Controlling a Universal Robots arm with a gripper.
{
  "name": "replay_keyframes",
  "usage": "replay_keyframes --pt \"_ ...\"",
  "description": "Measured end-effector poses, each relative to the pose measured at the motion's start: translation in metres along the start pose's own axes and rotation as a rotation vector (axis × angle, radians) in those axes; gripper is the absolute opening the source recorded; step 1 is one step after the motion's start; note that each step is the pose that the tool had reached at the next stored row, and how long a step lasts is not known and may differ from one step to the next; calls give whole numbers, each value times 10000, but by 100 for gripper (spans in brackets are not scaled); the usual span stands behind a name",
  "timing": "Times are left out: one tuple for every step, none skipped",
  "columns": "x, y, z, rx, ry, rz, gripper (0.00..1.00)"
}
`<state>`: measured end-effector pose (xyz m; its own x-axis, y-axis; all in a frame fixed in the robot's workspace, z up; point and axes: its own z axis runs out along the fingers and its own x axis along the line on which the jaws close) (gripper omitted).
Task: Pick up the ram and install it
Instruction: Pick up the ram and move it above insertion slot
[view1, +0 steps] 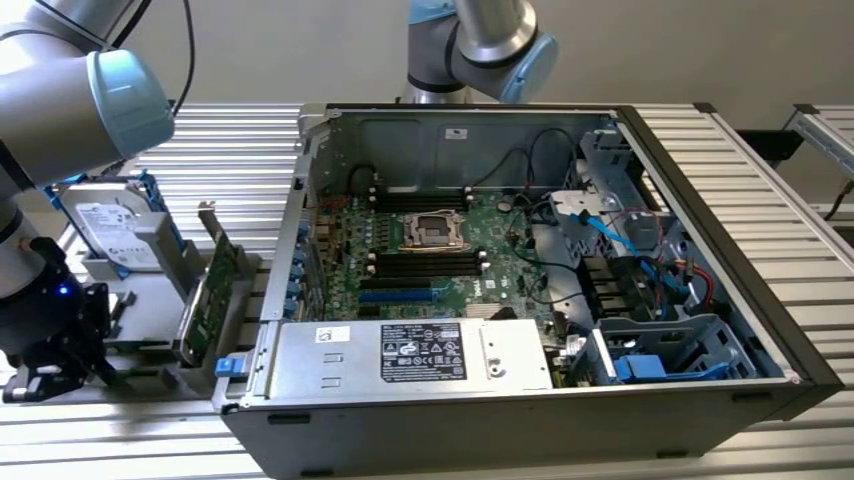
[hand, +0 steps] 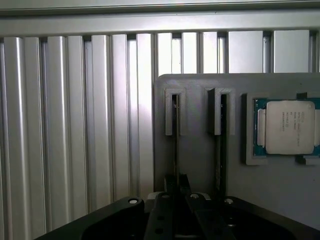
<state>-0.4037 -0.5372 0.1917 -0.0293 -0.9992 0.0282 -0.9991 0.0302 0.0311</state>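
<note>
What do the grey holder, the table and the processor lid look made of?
Grey holder: matte plastic, probably; dull, even surface. Table: aluminium, seemingly; ribbed slats with bright streaked reflections. Processor lid: satin metal, apparently; pale silvery sheen with printed text.

The arm (view1: 54, 90) is thick silver-grey tube with a pale blue joint cap (view1: 134, 100) and a thin black cable (view1: 188, 50) running off it. The gripper (view1: 60, 370) is matt black, a small blue light (view1: 62, 291) on its side, silver screws (hand: 132, 201) in its body
</note>
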Motion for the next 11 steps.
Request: replay_keyframes --pt "0 0 0 0 0 2 14" --pt "1 0 0 0 0 1 14" --pt "1 -1 0 0 0 1 14" --pt "0 0 0 0 0 2 14" --pt "1 -1 0 1 0 1 14" --pt "1 0 -1 2 -1 2 14" --pt "1 0 -4 2 -2 2 14" --pt "1 0 -11 0 0 2 14" --pt "1 1 -22 -1 1 2 14" --pt "2 1 -33 0 0 2 14" --pt "2 1 -44 0 0 2 14"
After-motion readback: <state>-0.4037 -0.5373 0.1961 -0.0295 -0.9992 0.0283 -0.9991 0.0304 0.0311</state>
